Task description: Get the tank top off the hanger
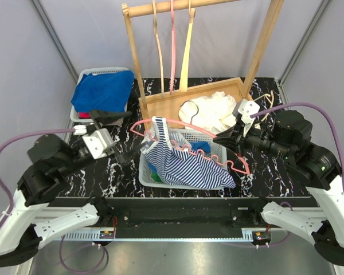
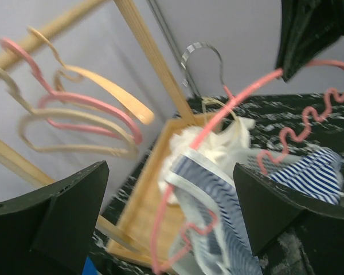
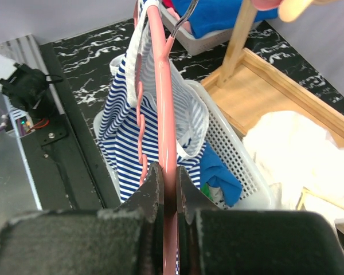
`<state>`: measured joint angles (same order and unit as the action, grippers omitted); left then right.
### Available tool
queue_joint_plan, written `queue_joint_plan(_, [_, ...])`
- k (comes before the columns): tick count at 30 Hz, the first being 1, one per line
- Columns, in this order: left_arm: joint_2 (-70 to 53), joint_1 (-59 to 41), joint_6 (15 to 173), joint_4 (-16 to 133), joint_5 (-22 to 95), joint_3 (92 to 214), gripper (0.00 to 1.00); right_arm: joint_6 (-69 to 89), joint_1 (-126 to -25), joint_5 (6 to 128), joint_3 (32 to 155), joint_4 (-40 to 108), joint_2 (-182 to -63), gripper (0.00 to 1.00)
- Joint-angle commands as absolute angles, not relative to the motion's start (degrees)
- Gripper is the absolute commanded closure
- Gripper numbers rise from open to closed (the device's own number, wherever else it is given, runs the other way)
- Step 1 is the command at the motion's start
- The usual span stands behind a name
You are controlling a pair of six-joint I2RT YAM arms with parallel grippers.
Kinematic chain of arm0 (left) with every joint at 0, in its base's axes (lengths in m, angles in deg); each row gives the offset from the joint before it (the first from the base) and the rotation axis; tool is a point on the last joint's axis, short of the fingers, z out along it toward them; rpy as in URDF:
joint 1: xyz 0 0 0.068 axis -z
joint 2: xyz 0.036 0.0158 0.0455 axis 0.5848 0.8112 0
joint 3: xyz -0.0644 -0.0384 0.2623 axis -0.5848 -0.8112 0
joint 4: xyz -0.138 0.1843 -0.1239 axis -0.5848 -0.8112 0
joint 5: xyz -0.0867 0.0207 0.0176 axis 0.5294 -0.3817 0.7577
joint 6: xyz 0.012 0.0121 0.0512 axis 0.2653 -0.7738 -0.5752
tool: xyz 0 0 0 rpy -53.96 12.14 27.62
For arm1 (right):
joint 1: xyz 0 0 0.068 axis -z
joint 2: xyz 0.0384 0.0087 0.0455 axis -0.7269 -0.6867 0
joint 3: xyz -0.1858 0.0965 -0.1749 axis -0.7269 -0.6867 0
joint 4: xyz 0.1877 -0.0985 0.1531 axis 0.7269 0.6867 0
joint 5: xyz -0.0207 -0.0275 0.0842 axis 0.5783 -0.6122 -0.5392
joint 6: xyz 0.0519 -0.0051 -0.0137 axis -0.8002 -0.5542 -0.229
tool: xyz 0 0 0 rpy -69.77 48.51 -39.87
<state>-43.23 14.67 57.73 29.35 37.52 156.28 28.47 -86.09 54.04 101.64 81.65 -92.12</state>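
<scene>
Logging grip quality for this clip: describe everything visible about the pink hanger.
The pink hanger is thin and plastic-looking, with a wavy lower bar. It is held roughly level above the white basket, clamped near one end in the right gripper. The striped tank top hangs from it, a strap looped over the other end.

Tank top on its hanger hangs over the basket, rack behind

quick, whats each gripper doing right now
left gripper: open, holding nothing
right gripper: closed on the pink hanger
</scene>
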Motion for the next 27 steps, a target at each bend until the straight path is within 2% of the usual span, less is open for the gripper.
queue_joint_plan(1, [-43.44, 14.22, 72.54, 25.38, 41.90, 151.14, 0.01, 28.54, -86.27, 58.57, 103.85, 74.92, -90.27, 1.00])
queue_joint_plan(5, [-43.18, 14.22, 73.60, 28.26, 43.93, 145.79, 0.01, 28.46, -86.36, 60.68, 103.23, 72.27, -86.24, 1.00])
queue_joint_plan(10, [-39.41, 14.22, 74.22, 30.38, 44.29, 146.91, 0.01, 28.46, -86.27, 60.34, 106.57, 75.96, -86.31, 1.00])
queue_joint_plan(19, [-35.27, 14.31, 78.52, 35.92, 47.09, 147.36, 0.01, 28.46, -86.27, 59.01, 105.34, 76.31, -87.37, 1.00])
queue_joint_plan(24, [-35.18, 14.31, 79.67, 38.73, 47.36, 144.90, 0.15, 28.10, -86.27, 58.58, 105.52, 76.22, -87.72, 1.00])
queue_joint_plan(25, [-35.09, 14.31, 79.23, 38.91, 47.45, 144.72, 0.24, 28.10, -86.27, 58.58, 105.43, 76.14, -87.72, 1.00])
queue_joint_plan(27, [-34.92, 14.31, 78.88, 39.26, 48.15, 144.45, 0.35, 28.10, -86.27, 58.66, 105.34, 76.22, -87.63, 1.00])
